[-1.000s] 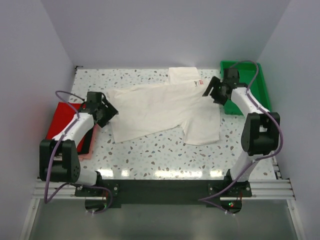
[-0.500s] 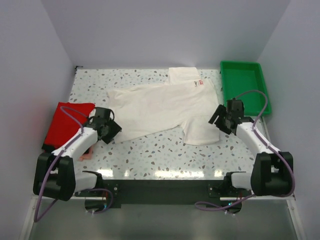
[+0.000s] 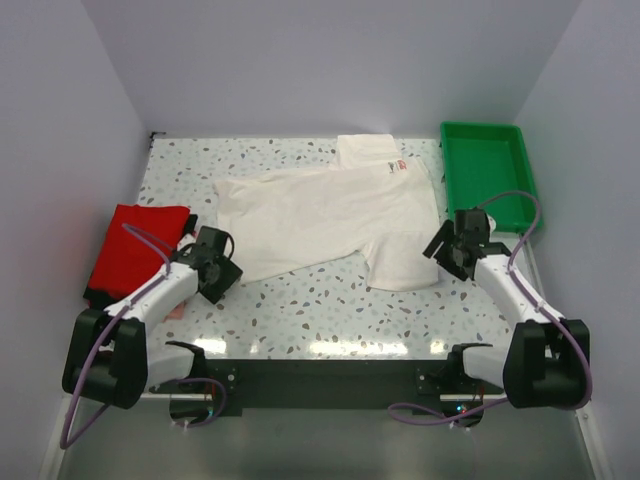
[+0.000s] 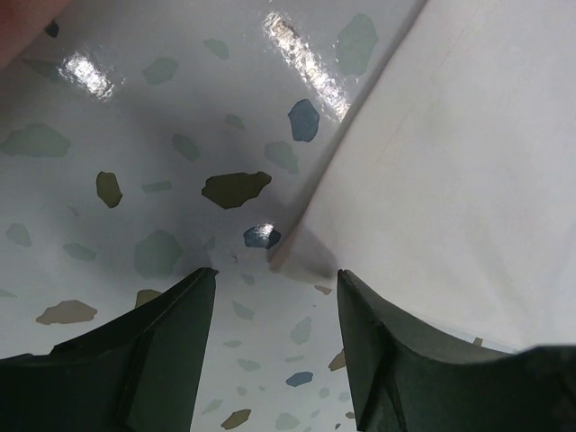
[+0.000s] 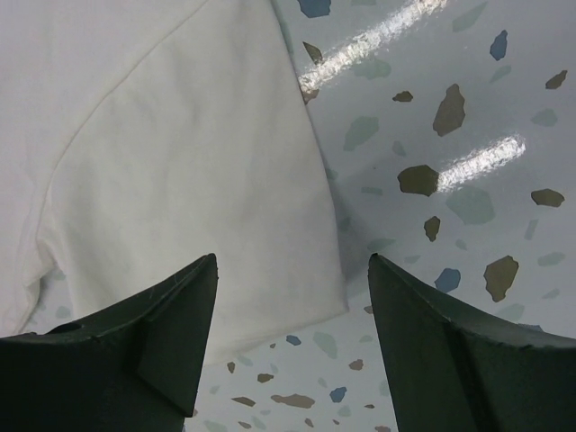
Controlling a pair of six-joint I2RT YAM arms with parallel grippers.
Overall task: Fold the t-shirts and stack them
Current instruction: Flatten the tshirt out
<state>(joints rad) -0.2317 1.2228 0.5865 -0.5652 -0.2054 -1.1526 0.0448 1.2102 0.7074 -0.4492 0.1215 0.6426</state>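
Cream t-shirt (image 3: 330, 215) flat; we have left gripper (image 3: 222, 271) and right gripper (image 3: 441, 244) (both open, empty) at its near corners; next, pinch hems.

Top cam high; wrist cams close over shirt (image 3: 320, 215)

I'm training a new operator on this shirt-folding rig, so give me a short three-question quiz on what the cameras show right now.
1. True or false: the cream-white t-shirt is already folded.
2. What lies just left of the left gripper? A. red t-shirt B. blue towel C. cardboard box
3. Fill in: the left gripper and the right gripper both stand ____ at the cream-white t-shirt's near corners.
Key: 1 false; 2 A; 3 open.
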